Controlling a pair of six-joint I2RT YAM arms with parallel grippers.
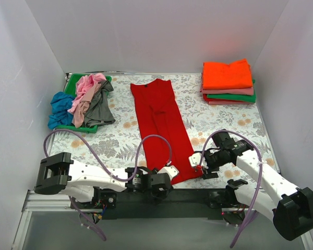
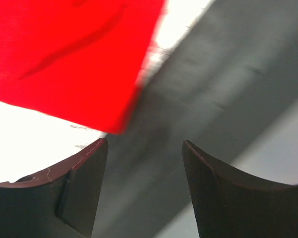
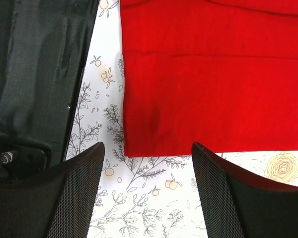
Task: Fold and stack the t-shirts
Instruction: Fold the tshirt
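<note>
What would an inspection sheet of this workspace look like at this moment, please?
Surface: floral tablecloth, lying flat.
Job's things: red t-shirt folded into a long strip at centre; folded stack far right, orange on top; unfolded pile far left, blue, pink and grey, on a green item, tray or cloth unclear.
Clutter: nothing seen.
End effectors: left end effector open, empty, by the shirt's near left corner; right end effector open, empty, by its near right corner.
Cables: purple cables loop along both arms.
Surroundings: white walls on three sides.
</note>
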